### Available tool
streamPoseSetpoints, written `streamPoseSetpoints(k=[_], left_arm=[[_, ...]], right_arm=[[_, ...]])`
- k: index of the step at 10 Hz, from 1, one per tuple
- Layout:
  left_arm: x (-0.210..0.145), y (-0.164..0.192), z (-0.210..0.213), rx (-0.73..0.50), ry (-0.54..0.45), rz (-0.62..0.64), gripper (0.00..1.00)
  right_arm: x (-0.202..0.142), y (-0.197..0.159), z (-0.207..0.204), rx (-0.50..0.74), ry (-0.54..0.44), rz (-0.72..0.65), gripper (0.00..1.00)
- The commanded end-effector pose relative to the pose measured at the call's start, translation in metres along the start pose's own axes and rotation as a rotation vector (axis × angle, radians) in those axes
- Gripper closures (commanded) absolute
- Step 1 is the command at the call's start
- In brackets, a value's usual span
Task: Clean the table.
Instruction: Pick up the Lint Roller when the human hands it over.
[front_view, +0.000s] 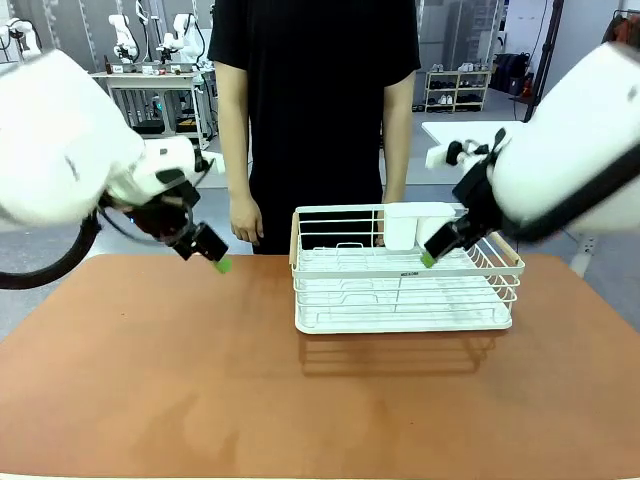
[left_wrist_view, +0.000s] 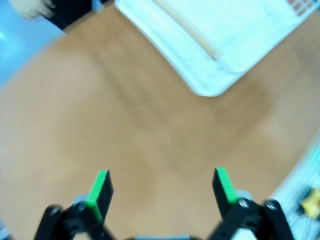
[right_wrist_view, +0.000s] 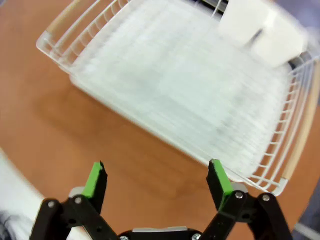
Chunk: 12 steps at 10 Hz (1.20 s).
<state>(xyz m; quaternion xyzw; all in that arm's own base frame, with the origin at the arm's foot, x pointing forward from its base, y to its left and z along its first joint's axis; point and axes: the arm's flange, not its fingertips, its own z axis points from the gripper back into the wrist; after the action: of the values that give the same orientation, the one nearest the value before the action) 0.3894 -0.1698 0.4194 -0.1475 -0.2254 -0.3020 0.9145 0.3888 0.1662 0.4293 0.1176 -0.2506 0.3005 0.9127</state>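
Table (front_view: 180, 400) terracotta, matte | dish rack (front_view: 400, 324) right-centre | person (front_view: 315, 100) beyond

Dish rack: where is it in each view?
Front view: dish rack right of centre, toward the far side.
Left wrist view: dish rack top right, blurred.
Right wrist view: dish rack across the upper half.
Shared landmark: the reddish-brown table beneath it.
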Motion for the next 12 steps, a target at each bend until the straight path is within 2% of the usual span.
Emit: streamPoseSetpoints(k=[1,2,3,4,5,7,8,9,10,11,12], left_arm=[[-0.008,0.053,0.114,-0.555,-0.009,0.235,0.0],[-0.021,0.07,0.143,-0.727,-0.09,0.297,0.0],[-0.055,0.102,0.172,-0.849,-0.186,0.424,0.0],[-0.091,0.132,0.191,-0.916,-0.27,0.535,0.0],[-0.13,0.159,0.206,-0.954,-0.35,0.61,0.0],[-0.209,0.198,0.224,-0.976,-0.519,0.747,0.0],[-0.242,0.21,0.231,-0.957,-0.564,0.819,0.0],[-0.268,0.216,0.242,-0.895,-0.582,0.888,0.0],[-0.282,0.219,0.25,-0.856,-0.592,0.919,0.0],[-0.282,0.218,0.253,-0.832,-0.596,0.936,0.0],[-0.27,0.216,0.245,-0.83,-0.535,0.907,0.0]], right_arm=[[0.012,-0.057,0.091,0.421,0.005,-0.195,0.0],[0.008,-0.077,0.115,0.52,-0.054,-0.29,0.0],[-0.013,-0.113,0.148,0.66,-0.117,-0.416,0.0],[-0.041,-0.145,0.173,0.777,-0.15,-0.54,0.0],[-0.075,-0.174,0.193,0.782,-0.224,-0.619,0.0],[-0.152,-0.228,0.214,0.819,-0.373,-0.775,0.0],[-0.185,-0.247,0.21,0.82,-0.41,-0.839,0.0],[-0.208,-0.261,0.198,0.831,-0.397,-0.9,0.0],[-0.221,-0.27,0.186,0.845,-0.41,-0.93,0.0],[-0.222,-0.272,0.177,0.861,-0.415,-0.926,0.0],[-0.237,-0.269,0.204,0.823,-0.405,-0.948,0.0]])
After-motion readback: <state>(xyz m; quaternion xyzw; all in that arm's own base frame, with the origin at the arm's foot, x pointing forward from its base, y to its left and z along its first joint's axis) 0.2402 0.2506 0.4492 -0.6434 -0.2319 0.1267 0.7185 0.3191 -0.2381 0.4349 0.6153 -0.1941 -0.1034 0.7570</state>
